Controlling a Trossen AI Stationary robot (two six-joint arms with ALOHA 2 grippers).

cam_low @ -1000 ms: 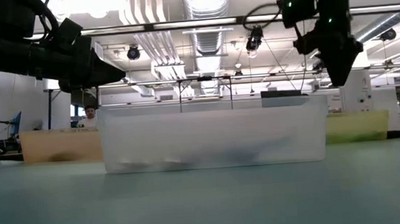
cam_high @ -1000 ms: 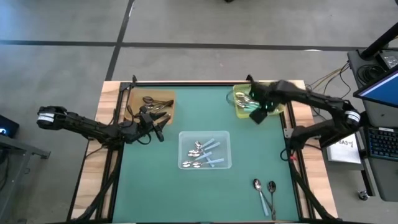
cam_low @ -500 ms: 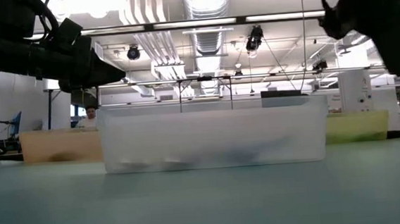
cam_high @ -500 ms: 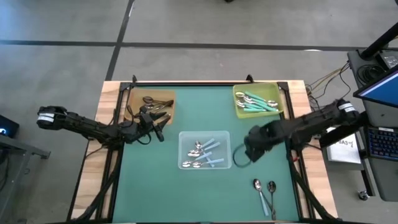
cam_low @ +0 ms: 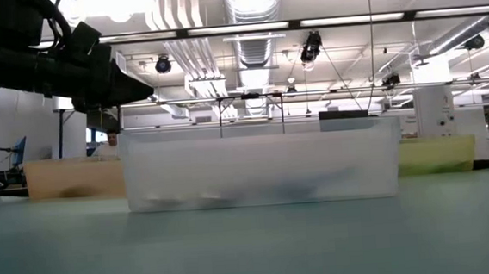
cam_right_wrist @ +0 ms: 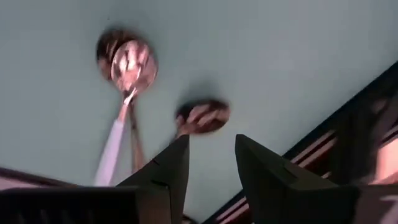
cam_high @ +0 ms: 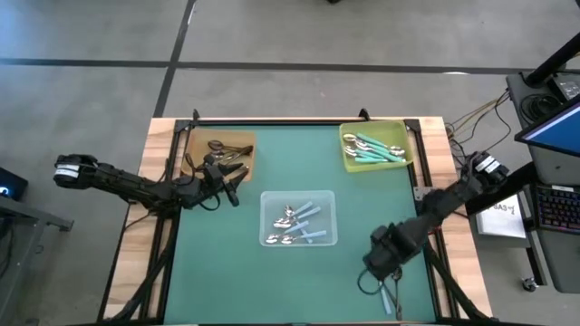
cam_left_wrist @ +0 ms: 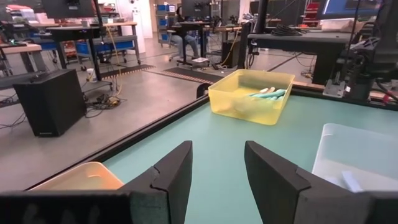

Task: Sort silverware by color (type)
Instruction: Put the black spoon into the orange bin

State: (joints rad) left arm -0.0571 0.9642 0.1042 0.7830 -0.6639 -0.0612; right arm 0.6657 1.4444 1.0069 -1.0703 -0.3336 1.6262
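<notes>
**Right gripper over the last loose spoons**

The right gripper (cam_high: pixel 385 263), fingers parted and empty, hangs above three spoons (cam_right_wrist: pixel 134 68) on the desk (cam_high: pixel 227 272) near its front edge. Straddle one handle squarely before closing. The left gripper (cam_left_wrist: pixel 214 171) waits, parted, by the brown tray (cam_high: pixel 222 152). From overhead, the arm partly hides the spoons.

no legible text on the table, trays or spoons, white paper (cam_high: pixel 504 217) beside the table's right edge carries dark print (too small to read), monitor (cam_high: pixel 555 116) content unreadable
</notes>
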